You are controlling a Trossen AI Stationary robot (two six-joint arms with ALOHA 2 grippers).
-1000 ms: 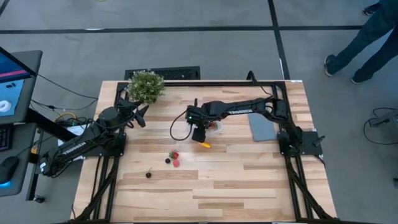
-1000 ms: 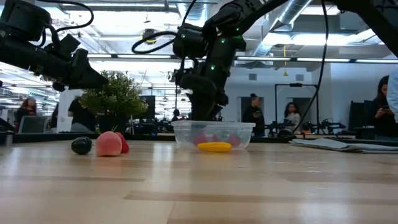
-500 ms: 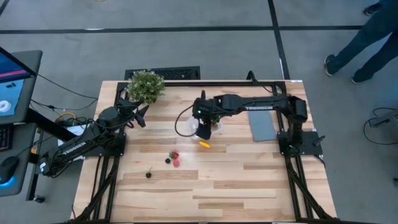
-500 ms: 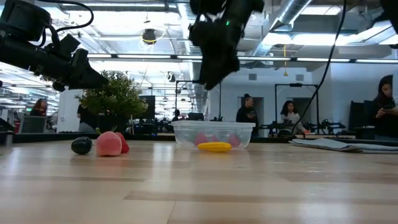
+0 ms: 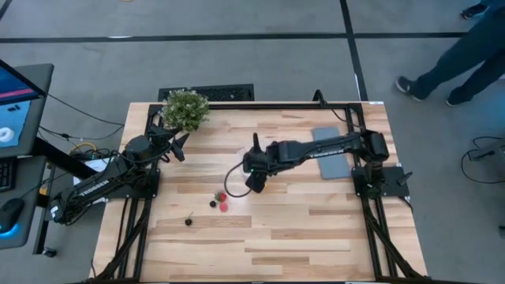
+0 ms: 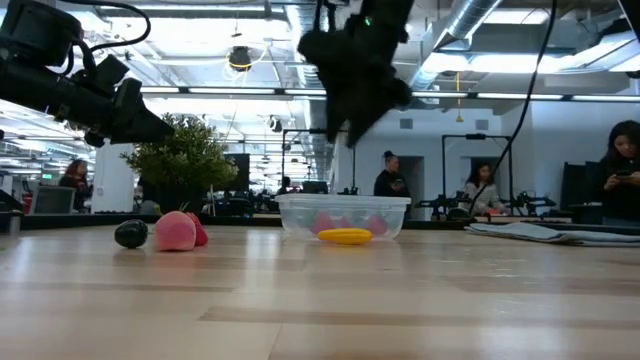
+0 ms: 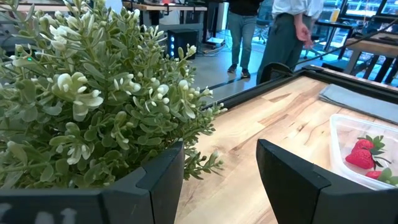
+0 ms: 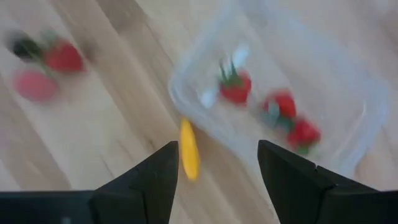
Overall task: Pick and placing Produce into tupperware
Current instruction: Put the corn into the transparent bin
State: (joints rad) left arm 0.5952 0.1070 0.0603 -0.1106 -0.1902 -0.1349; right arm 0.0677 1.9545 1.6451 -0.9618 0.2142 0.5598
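Note:
The clear tupperware stands on the table and holds three red strawberries. It also shows in the low view and the left wrist view. The yellow piece lies on the table just outside the tub's wall. Two red pieces and a dark berry lie together nearer the table's left, and another dark berry lies farther off. My right gripper is open and empty, high above the yellow piece. My left gripper is open beside the potted plant.
A flat grey slab lies at the table's right, partly under the right arm. The bushy plant stands at the far left corner. People stand in the room beyond the table. Bare wood lies toward the near edge.
My right gripper has risen from low at the tub to well above it, then gone toward the table's near edge, over the yellow piece. The tub and the produce have stayed where they were.

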